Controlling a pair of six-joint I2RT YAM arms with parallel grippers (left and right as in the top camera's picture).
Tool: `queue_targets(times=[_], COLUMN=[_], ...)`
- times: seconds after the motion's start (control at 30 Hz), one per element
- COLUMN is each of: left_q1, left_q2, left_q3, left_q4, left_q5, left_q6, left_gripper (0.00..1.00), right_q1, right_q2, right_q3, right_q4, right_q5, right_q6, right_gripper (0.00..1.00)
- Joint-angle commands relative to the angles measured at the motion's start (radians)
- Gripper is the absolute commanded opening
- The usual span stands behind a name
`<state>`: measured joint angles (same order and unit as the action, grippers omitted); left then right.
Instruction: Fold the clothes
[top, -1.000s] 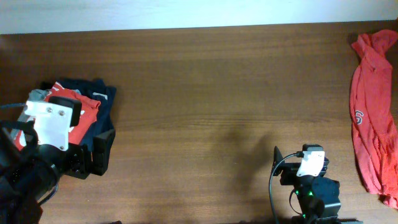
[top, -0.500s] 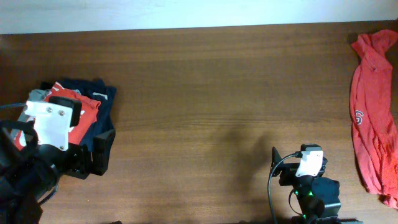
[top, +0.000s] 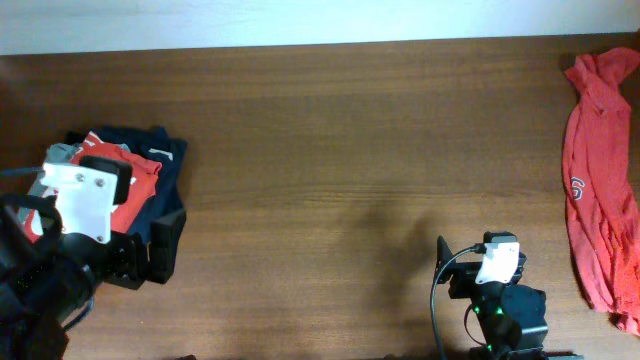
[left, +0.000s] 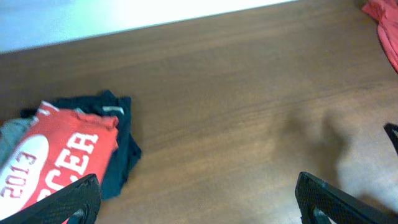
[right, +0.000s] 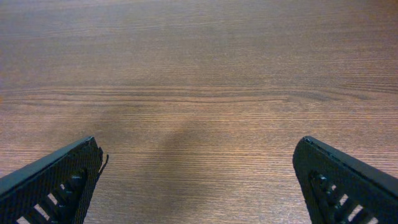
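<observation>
One orange-red T-shirt (top: 135, 185) lies folded on a pile at the table's left, red "2013" lettering in a white oval showing on this shirt (left: 59, 155) in the left wrist view. Another orange-red shirt (top: 598, 180) lies unfolded and crumpled along the far right edge, and only its corner (left: 384, 17) shows in the left wrist view. My left gripper (top: 162, 248) hovers just in front of the pile, open and empty (left: 199, 190). My right gripper (top: 472, 265) sits low at the front right of centre, well left of the crumpled shirt, open over bare wood (right: 199, 158).
Under the folded shirt lie a dark navy garment (top: 165, 150) and a light-grey one (top: 58, 153). The brown wooden table (top: 340, 150) meets a white wall at its back edge.
</observation>
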<state>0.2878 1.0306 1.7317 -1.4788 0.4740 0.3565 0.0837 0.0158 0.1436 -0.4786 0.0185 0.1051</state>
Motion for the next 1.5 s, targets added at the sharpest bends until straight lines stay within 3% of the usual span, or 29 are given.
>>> queue_targets(times=[0.0, 0.2, 0.4, 0.47, 0.6, 0.9, 1.27, 1.47], left_q1=[-0.020, -0.084, -0.111, -0.111, -0.116, -0.172, -0.179, -0.202], left_q2=[-0.004, -0.081, -0.291, -0.418, -0.586, -0.843, -1.029, -1.025], left_q3=[0.000, -0.158, -0.547, -0.753, -1.001, -1.326, -1.496, -1.578], left_q4=[-0.009, 0.267, 0.555, 0.697, 0.842, 0.952, 0.974, 1.095], left_q5=[-0.043, -0.082, -0.082, -0.078, -0.079, -0.079, -0.078, -0.078], left_q6=[0.013, 0.039, 0.057, 0.057, 0.057, 0.056, 0.057, 0.057], left_gripper=[0.99, 0.99, 1.00, 0.99, 1.00, 0.99, 0.99, 0.99], right_q1=[-0.006, -0.006, -0.006, -0.006, -0.006, -0.006, -0.006, -0.006], right_q2=[-0.010, -0.010, -0.010, -0.010, -0.010, -0.010, -0.010, -0.010], right_q3=[-0.009, -0.009, -0.009, -0.009, -0.009, -0.009, -0.009, -0.009], right_q4=[0.004, 0.004, 0.004, 0.004, 0.004, 0.004, 0.004, 0.004], right_q5=[-0.007, -0.007, -0.007, -0.007, -0.007, -0.007, -0.007, -0.007], right_q6=[0.007, 0.007, 0.007, 0.007, 0.007, 0.007, 0.007, 0.007], right_gripper=[0.99, 0.99, 0.99, 0.99, 0.99, 0.99, 0.99, 0.99])
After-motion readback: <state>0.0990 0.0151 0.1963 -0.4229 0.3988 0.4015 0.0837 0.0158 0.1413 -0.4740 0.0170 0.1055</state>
